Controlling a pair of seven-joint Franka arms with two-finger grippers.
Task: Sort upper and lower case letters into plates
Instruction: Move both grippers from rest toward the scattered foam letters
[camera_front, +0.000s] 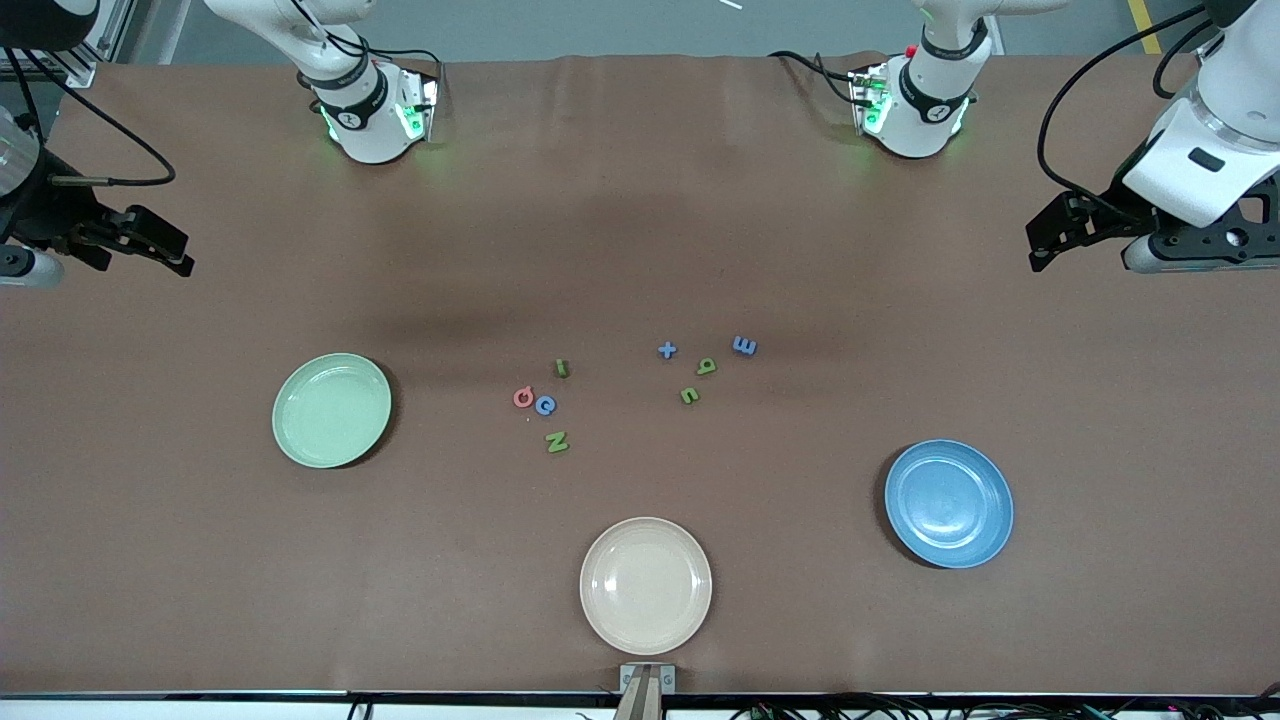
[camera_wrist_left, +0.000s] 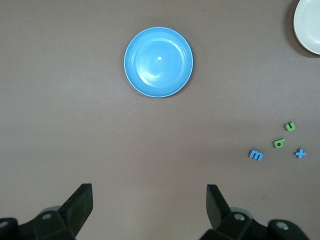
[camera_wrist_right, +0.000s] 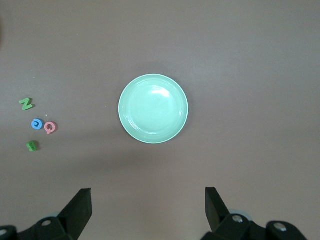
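Several tiny letters lie mid-table in two clusters. A green i (camera_front: 561, 368), a pinkish-red letter (camera_front: 523, 398), a blue c (camera_front: 545, 405) and a green N (camera_front: 557, 441) lie toward the pale green plate (camera_front: 332, 410). A blue plus (camera_front: 667, 350), a green letter (camera_front: 707, 366), a blue letter (camera_front: 744, 346) and a green u (camera_front: 689, 396) lie toward the blue plate (camera_front: 948, 503). Both plates hold nothing. My right gripper (camera_front: 183, 252) hangs open over the right arm's end of the table, looking down on the green plate (camera_wrist_right: 153, 108). My left gripper (camera_front: 1035, 248) hangs open over the left arm's end, above the blue plate (camera_wrist_left: 158, 62).
A cream plate (camera_front: 646, 585) sits nearest the front camera, between the two coloured plates, with nothing in it. Both arm bases (camera_front: 370, 110) (camera_front: 915, 105) stand along the table's edge farthest from that camera. Brown tabletop surrounds the letters.
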